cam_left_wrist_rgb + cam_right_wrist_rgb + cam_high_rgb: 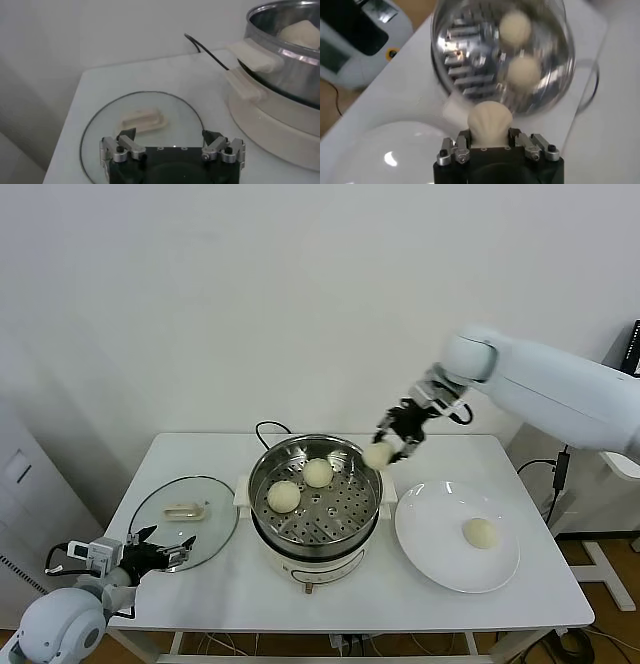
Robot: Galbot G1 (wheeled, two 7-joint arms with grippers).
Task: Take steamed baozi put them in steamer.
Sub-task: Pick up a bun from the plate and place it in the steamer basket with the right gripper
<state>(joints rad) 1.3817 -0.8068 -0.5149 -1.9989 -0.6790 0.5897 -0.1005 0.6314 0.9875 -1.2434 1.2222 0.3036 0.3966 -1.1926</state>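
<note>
The right gripper [385, 446] is closed on a baozi [377, 454] above the steamer [314, 524] rim at 2 o'clock, likely to drop it beside the two buns [300, 485] inside. One bun [481, 532] waits on the plate [430, 559]. The left gripper [160, 550] is parked with fingers spread over the glass lid [215, 509].

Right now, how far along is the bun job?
Two buns sit in the steamer. The right gripper holds a third bun at its rim. One bun is left on the plate. The left gripper waits, open, by the lid.

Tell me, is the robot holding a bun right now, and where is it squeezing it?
Yes. The right gripper pinches one baozi by its sides, above the steamer's rim. The left gripper holds nothing.
</note>
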